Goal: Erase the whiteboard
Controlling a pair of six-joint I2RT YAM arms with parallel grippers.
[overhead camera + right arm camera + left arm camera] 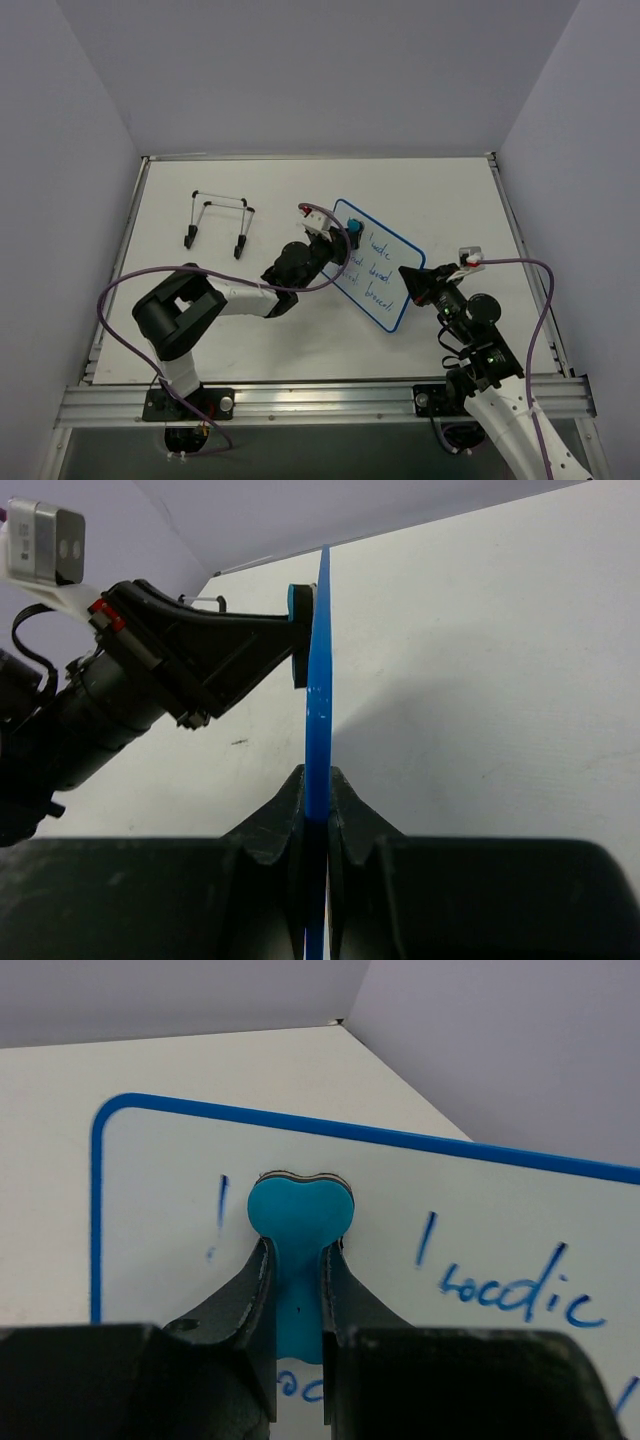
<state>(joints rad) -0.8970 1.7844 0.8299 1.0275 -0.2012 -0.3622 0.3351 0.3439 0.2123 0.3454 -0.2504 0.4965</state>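
The whiteboard (385,262) is white with a thin blue rim and bears several blue handwritten lines. My right gripper (415,281) is shut on its near edge and holds it tilted above the table; in the right wrist view the board (318,670) shows edge-on between my fingers. My left gripper (345,240) is shut on the blue bone-shaped eraser (298,1222), whose head presses against the board's upper left part (150,1190), between a short blue stroke and the first written word. The eraser's head also shows in the top view (356,227).
A black wire stand (218,220) sits on the white table at the back left. The table's metal rails (320,400) run along the near edge and sides. Grey walls enclose the back and both sides.
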